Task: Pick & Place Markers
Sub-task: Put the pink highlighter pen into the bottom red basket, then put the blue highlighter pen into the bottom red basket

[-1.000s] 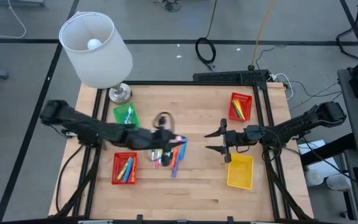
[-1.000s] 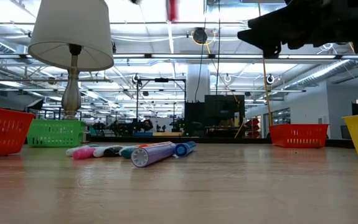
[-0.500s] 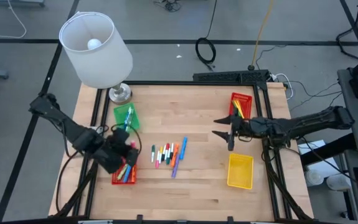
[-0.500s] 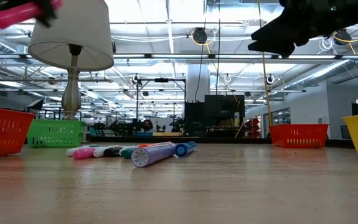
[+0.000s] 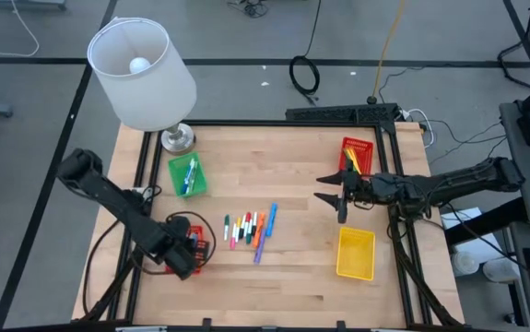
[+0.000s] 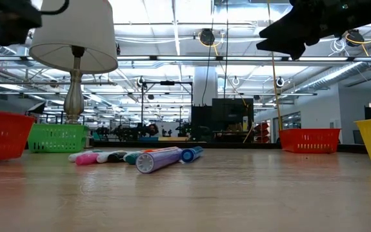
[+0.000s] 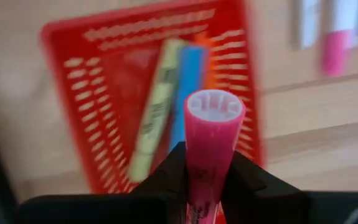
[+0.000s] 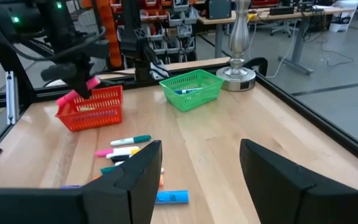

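Here, from left to right:
Left gripper (image 5: 188, 251): over the near-left red basket (image 5: 197, 242), mostly hiding it from above; fingers pinch a pink marker (image 7: 210, 143).
Loose markers (image 5: 249, 228): table middle, right of that gripper.
Right gripper (image 5: 326, 197): fingers spread, empty, well right of the markers.
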Available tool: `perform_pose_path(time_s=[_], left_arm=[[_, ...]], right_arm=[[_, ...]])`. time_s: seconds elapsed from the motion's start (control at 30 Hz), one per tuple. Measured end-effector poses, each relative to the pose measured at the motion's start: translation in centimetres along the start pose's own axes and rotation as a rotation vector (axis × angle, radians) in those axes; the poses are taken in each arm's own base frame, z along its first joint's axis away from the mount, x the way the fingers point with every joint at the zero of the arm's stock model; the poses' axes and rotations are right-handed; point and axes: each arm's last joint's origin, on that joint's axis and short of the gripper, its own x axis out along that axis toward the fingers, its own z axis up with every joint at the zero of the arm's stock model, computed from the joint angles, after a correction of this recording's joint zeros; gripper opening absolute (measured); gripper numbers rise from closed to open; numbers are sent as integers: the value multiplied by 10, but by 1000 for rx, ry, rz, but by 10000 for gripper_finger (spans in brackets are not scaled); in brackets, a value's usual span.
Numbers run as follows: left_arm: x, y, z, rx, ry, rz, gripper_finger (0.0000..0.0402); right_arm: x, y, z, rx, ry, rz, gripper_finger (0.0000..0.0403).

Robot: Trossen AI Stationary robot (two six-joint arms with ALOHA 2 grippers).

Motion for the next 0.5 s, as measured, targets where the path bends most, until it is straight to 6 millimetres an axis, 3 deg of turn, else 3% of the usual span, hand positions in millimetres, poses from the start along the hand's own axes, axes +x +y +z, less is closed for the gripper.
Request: perform_pose_path(time_s=[0.1, 0.33, 0.5], left_arm=[[4, 2, -1, 2, 31, 78, 66], [5, 3, 1, 31, 27, 97, 191], [5, 0, 6, 104, 32, 97, 239]], right_arm=[[0, 0, 0, 7, 0, 0, 203], [2, 0, -2, -12, 13, -1, 203], [3, 1, -3, -15, 15, 0, 203]])
